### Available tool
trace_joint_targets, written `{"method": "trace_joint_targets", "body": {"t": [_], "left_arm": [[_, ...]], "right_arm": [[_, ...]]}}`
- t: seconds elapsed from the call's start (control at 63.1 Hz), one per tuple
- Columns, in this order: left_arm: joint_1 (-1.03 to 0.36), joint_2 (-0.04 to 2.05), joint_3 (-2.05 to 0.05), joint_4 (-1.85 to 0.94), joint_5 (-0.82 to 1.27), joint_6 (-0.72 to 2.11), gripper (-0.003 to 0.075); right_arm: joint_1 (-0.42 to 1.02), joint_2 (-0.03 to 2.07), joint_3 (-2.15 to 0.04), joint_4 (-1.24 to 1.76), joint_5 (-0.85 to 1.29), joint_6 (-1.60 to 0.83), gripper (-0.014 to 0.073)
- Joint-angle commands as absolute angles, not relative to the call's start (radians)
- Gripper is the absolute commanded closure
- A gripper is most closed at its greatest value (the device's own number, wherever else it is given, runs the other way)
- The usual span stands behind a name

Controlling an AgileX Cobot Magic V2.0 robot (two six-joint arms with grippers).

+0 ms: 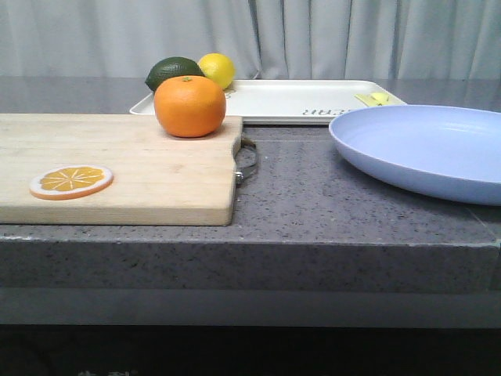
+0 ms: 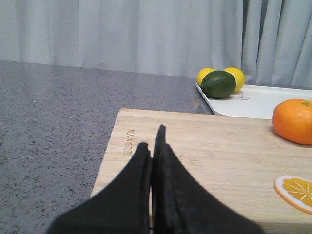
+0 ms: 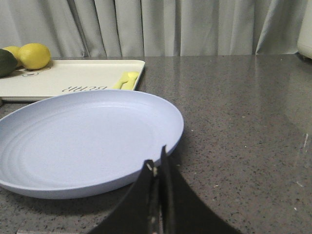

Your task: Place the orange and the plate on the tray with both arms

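Observation:
The orange [image 1: 189,106] stands on the far right part of a wooden cutting board [image 1: 117,168]; it also shows in the left wrist view [image 2: 293,121]. The lavender-blue plate [image 1: 427,149] lies on the counter at the right and fills the right wrist view [image 3: 83,139]. The white tray [image 1: 290,100] lies behind both, and shows in the wrist views [image 2: 258,100] [image 3: 68,78]. My left gripper [image 2: 152,141] is shut and empty over the board's near end. My right gripper [image 3: 157,161] is shut and empty at the plate's near rim. Neither gripper shows in the front view.
A green avocado [image 1: 174,72] and a yellow lemon [image 1: 217,70] sit at the tray's far left corner. A small yellow piece [image 1: 374,98] lies at the tray's right end. A flat orange slice [image 1: 71,182] lies on the board near its front. The counter edge runs close in front.

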State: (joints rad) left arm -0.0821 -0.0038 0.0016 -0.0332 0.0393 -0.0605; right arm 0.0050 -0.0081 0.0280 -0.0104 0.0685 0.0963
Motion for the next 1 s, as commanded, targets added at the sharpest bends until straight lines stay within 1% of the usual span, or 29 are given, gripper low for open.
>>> {"method": "trace_joint_targets", "body": {"t": [0.0,0.681,0.808,0.903,0.983], "left_arm": [[-0.082,-0.025,0.007,-0.034,-0.044,-0.070,0.0738],[-0.082,-0.025,0.007,-0.034,-0.044,-0.070,0.0738],[-0.082,-0.025,0.005,-0.034,-0.094,-0.070,0.0738],[-0.082,-0.025,-0.012,-0.034,-0.116,-0.070,0.0738],[-0.082,-0.023,-0.057,-0.034,-0.075,-0.070,0.0738]], "right_arm": [[0.005,-0.032,0.023,-0.024,-0.007,0.095,0.0662],[0.005,-0.032,0.023,-0.024,-0.017,0.095,0.0662],[0.005,-0.032,0.021,-0.024,-0.023,0.095,0.0662],[0.005,-0.032,-0.005,-0.024,-0.010,0.095,0.0662],[0.005,-0.032,-0.048,-0.024,0.018,0.095,0.0662]]}}
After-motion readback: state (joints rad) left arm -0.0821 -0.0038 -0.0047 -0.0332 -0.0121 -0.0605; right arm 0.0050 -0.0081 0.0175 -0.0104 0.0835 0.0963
